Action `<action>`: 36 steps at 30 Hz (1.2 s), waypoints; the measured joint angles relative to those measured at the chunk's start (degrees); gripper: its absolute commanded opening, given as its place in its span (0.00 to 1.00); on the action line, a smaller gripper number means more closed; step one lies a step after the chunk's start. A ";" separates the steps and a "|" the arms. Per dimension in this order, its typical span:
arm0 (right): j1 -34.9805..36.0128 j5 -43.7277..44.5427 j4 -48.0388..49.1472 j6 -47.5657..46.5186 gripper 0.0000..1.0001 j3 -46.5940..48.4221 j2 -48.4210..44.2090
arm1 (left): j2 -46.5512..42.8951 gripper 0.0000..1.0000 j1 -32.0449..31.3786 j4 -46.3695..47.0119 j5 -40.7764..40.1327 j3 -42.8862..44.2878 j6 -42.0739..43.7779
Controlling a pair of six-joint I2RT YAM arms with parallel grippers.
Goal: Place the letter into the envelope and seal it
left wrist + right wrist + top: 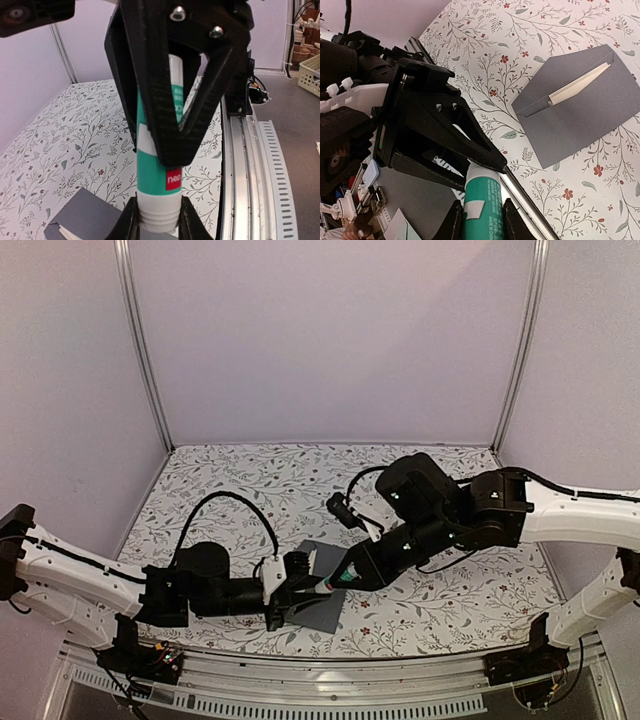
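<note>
The dark grey envelope [580,117] lies flat on the floral cloth with its flap unfolded. A pale strip of the letter [577,85] shows in its mouth; the rest is hidden inside. Both grippers hold one teal-and-white glue tube [336,581] high above the envelope [322,616]. My left gripper [159,220] is shut on the tube's white ribbed cap end [159,212]. My right gripper [482,222] is shut on the teal body [482,200]. In the left wrist view the right gripper's fingers [160,110] clamp the tube higher up, and an envelope corner [85,215] lies below.
The metal rail [250,165] runs along the table's near edge. A beige basket [312,75] stands off the table. Pale walls close the back and sides. The floral cloth [260,480] stretches behind the arms.
</note>
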 measured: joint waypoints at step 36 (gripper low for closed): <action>-2.03 -0.98 -1.14 -0.92 0.00 2.34 -5.88 | -1.75 0.00 0.55 9.79 -1.03 0.33 1.55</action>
